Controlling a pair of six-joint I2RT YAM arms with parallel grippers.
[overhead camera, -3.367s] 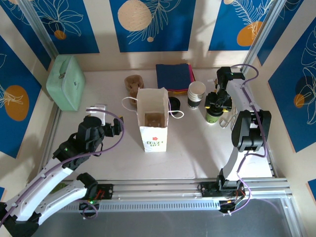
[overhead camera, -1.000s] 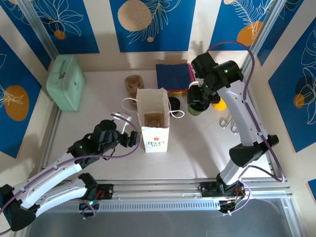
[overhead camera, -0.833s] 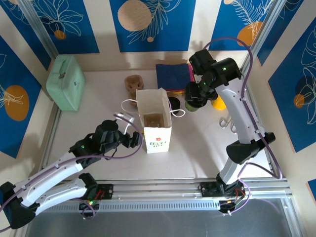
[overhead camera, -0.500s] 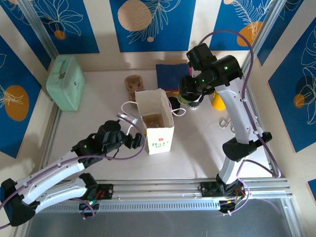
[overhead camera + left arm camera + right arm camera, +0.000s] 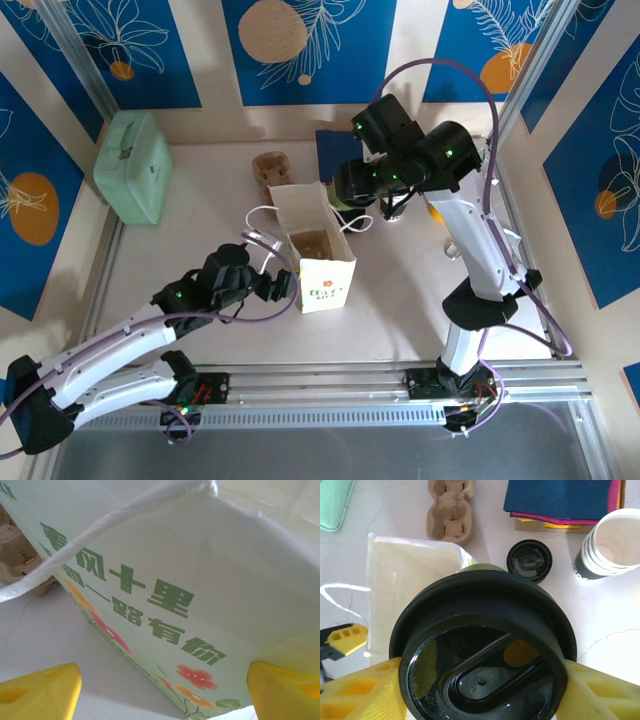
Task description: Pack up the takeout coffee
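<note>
Showing the coffee point(image 5: 482, 650) upright, clamped in the right gripper point(image 5: 480, 685), above and just right of the bag point(image 5: 410, 590) mouth. Left gripper point(image 5: 160, 690) stands wide beside the bag's left wall.

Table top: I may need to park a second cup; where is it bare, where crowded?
Bare table lies between the paper bag and the right arm, and between the mint case and the bag. Crowded behind the bag: cup carrier, napkin stack, black lids and white cup stack sit close together.
</note>
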